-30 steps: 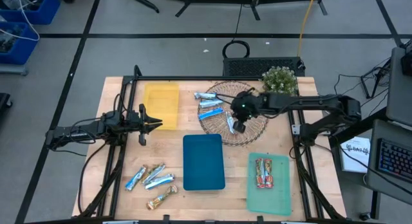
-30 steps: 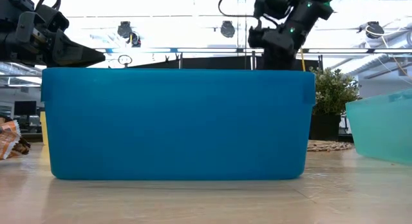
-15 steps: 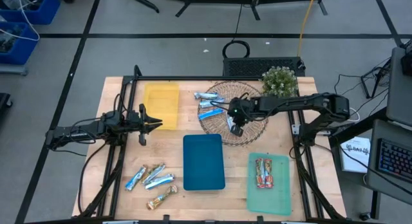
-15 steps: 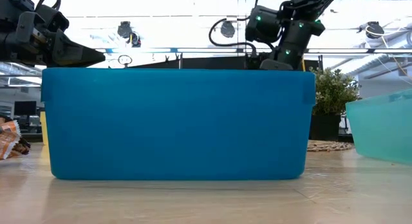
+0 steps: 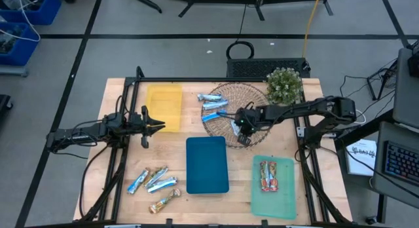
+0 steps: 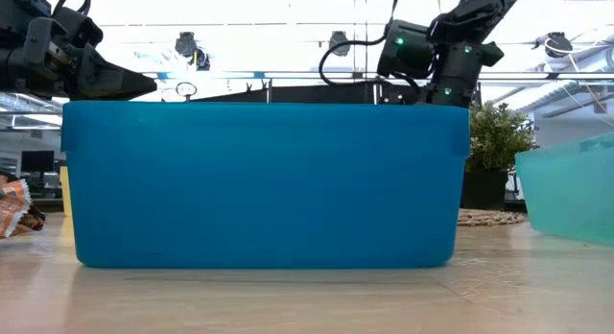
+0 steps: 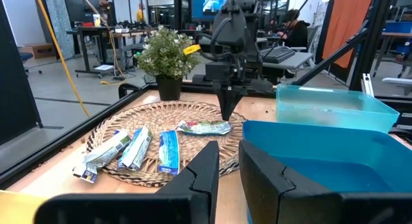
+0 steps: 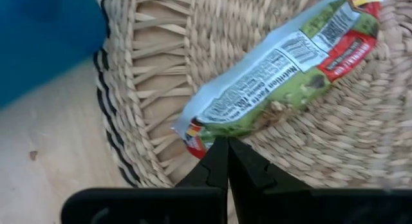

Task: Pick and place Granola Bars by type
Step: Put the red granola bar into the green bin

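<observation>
A green-and-silver granola bar (image 8: 277,76) lies flat on the woven mat (image 8: 161,76), near its front rim. My right gripper (image 8: 225,147) points steeply down, shut, with its tips at the bar's near end (image 7: 205,127). Three blue-and-silver bars (image 5: 213,107) lie on the mat's left part. Several more bars (image 5: 156,183) lie loose on the table at the front left. Red bars (image 5: 267,174) lie in the green tray (image 5: 275,203). My left gripper (image 7: 228,156) hovers level beside the yellow tray (image 5: 163,105), slightly open and empty. My right gripper's shut fingertips (image 8: 219,161) come from above at the end of the green bar's wrapper (image 8: 193,135). I cannot tell whether they touch it. The bar lies flat on the mat.
A blue tray (image 5: 207,164) stands at the table's middle front and hides the mat in the low view. A potted plant (image 5: 284,84) stands at the far right corner. Bare wood lies between the trays.
My right gripper has come down toward the woven mat and a little toward the table's near edge, staying shut. It now stands lower behind the blue tray in the low view. The bars have not moved.
</observation>
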